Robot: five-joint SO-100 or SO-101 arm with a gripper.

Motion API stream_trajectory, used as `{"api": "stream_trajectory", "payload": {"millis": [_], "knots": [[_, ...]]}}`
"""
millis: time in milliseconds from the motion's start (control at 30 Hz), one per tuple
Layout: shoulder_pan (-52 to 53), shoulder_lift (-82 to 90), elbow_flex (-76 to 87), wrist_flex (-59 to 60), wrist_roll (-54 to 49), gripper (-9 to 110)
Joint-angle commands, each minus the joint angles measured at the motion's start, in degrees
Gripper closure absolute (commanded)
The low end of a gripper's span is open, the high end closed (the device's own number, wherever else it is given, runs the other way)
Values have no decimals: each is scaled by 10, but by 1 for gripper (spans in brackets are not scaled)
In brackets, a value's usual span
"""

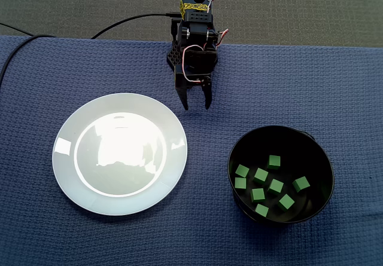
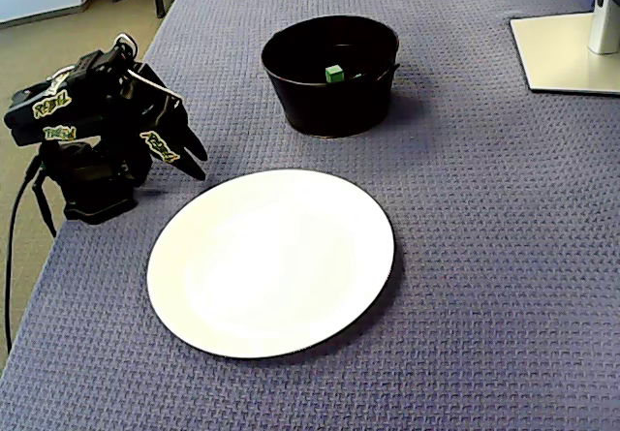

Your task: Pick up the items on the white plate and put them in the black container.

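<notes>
My gripper (image 1: 196, 107) hangs just beyond the far rim of the white plate (image 1: 66, 158), as the top-down fixed view has it. Its two black fingers are spread, with bare cloth showing between the tips. In the side-on fixed view the gripper (image 2: 197, 164) sits just off the plate's (image 2: 271, 261) upper-left edge, with its tips pointing toward that rim but not touching it.

The green cubes (image 1: 276, 186) all lie in the black container (image 1: 317, 152). From above it stands to the right of the plate, near it but apart. They are scattered loosely over its floor (I count nine, though a couple sit close to the wall). From the side the container (image 2: 329, 102) stands past the plate's far edge, and only one cube (image 2: 334, 73) shows over its rim.

The plate and container rest on a blue woven cloth (image 1: 335, 86).
</notes>
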Motion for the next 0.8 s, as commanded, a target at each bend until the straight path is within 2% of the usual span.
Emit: {"api": "stream_trajectory", "payload": {"millis": [0, 767], "knots": [[16, -2, 8, 108, 3, 82], [1, -2, 8, 108, 12, 82]]}}
